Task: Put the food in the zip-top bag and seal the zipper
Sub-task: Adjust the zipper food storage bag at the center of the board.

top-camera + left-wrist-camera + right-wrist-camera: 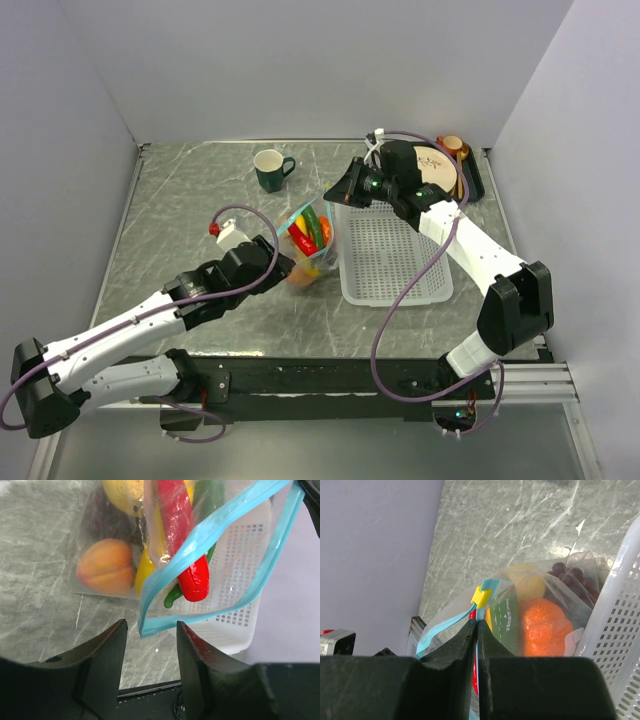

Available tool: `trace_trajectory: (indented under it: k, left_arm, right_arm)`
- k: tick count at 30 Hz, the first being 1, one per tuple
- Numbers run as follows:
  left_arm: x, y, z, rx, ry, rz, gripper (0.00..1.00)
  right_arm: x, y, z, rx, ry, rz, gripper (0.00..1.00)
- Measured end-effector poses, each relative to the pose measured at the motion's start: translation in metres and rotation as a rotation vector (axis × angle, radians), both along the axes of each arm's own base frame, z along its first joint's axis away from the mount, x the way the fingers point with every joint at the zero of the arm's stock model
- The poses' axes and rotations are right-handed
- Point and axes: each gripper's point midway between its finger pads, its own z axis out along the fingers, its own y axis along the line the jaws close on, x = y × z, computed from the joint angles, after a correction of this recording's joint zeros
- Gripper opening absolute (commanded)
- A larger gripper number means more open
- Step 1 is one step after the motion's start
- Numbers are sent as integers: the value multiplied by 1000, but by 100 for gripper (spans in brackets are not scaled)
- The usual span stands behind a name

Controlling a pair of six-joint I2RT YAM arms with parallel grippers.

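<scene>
Zip-top bag [309,247], zipper [215,527] pinched by right end effector [476,626], hangs seemingly just clear of half-open, empty left end effector [151,628].

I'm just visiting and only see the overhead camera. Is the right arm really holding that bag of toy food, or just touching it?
Observer: Holding it. Its wrist camera shows the right fingers pinched shut on the teal zipper, just below a yellow slider.
Operator: And the left arm?
Observer: Not gripping. Its wrist view shows the left fingers open, with the teal corner of the bag just above the gap.
Operator: Is the bag closed yet?
Observer: No. From the left wrist, the two teal strips stand apart, and the tip of the red chili shows between them.
</scene>
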Motion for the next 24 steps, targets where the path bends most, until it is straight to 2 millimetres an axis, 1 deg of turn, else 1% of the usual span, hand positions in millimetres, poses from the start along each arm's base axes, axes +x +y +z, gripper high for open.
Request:
trace_trajectory:
  k: [3, 5, 6, 8, 10, 11, 15, 16, 18, 19, 22, 24]
  left_arm:
    - [3, 0, -4, 15, 3, 9, 47]
    - [5, -1, -10, 31, 9, 15, 44]
    - [7, -2, -13, 41, 12, 19, 41]
    - [10, -2, -17, 60, 16, 28, 33]
    - [12, -4, -19, 73, 19, 34, 26]
    - [13, -4, -18, 75, 19, 35, 25]
    - [17, -4, -3, 67, -2, 49, 15]
    - [18, -4, 2, 61, -9, 52, 10]
    - [18, -1, 8, 57, -20, 63, 6]
    - [17, 2, 12, 57, -25, 66, 1]
    - [16, 9, 26, 59, -42, 76, 1]
    - [14, 13, 42, 61, -57, 77, 1]
  right_arm:
    - [0, 0, 0, 1, 0, 2, 12]
    - [0, 0, 0, 1, 0, 2, 12]
    - [0, 0, 0, 1, -1, 2, 12]
    - [0, 0, 0, 1, 0, 3, 12]
    - [0, 0, 0, 1, -1, 3, 12]
    - [0, 0, 0, 1, -1, 2, 12]
    - [0, 0, 0, 1, 0, 3, 12]
    - [0, 0, 0, 1, 0, 3, 12]
    - [0, 0, 0, 1, -1, 3, 12]
    - [0, 0, 0, 0, -1, 3, 12]
    - [-1, 0, 0, -3, -1, 5, 12]
    - [-1, 0, 1, -7, -1, 9, 12]
